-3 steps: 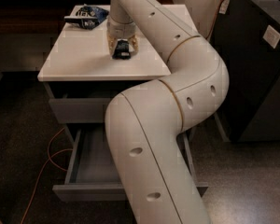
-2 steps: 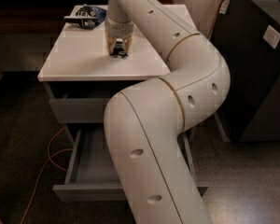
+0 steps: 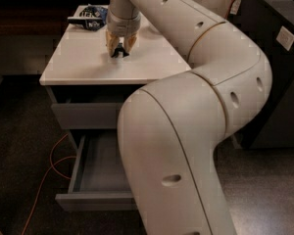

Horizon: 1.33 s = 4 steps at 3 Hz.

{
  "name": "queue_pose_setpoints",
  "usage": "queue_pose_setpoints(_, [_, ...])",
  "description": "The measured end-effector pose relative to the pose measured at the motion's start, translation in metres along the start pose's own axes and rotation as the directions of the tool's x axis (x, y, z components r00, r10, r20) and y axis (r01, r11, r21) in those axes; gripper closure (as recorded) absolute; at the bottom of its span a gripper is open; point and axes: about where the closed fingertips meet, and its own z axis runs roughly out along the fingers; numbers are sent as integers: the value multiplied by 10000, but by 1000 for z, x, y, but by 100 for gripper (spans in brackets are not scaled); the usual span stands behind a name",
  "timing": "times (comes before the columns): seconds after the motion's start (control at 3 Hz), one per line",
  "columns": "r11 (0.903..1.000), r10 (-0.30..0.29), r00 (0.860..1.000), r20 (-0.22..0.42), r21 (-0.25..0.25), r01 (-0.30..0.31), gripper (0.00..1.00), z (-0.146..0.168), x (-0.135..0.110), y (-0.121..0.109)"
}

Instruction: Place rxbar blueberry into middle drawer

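Observation:
My gripper (image 3: 120,50) points down at a slant onto the white cabinet top (image 3: 78,62), near its middle. Its tan fingers (image 3: 110,42) are closed around a small dark navy thing, the rxbar blueberry (image 3: 120,52), which touches or sits just above the top. The middle drawer (image 3: 95,199) is pulled out below, grey and shallow, and its inside shows nothing in it. My big white arm covers the drawer's right part.
A crinkled blue-and-white snack bag (image 3: 89,16) lies at the back left of the top. The top drawer (image 3: 85,114) stands slightly out. An orange cable (image 3: 49,175) runs over the floor at the left. A dark cabinet (image 3: 279,58) stands at the right.
The gripper has shifted a little to the left over the cabinet top, with the dark bar still between its fingers. The drawers and the bag have not moved.

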Motion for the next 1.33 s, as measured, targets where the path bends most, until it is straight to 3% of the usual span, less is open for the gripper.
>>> queue_pose_setpoints(0.33, [9952, -816, 9964, -218, -553, 802, 100, -15, 31, 11])
queue_pose_setpoints(0.67, [9603, -2315, 9720, -395, -1689, 2218, 100, -26, 80, 30])
queue_pose_setpoints(1.0, [9010, -3774, 9252, -385, -2460, 3573, 100, -34, 118, 49])
queue_pose_setpoints(1.33, [8553, -4790, 8756, -619, -2573, 4497, 100, -38, 137, 64])
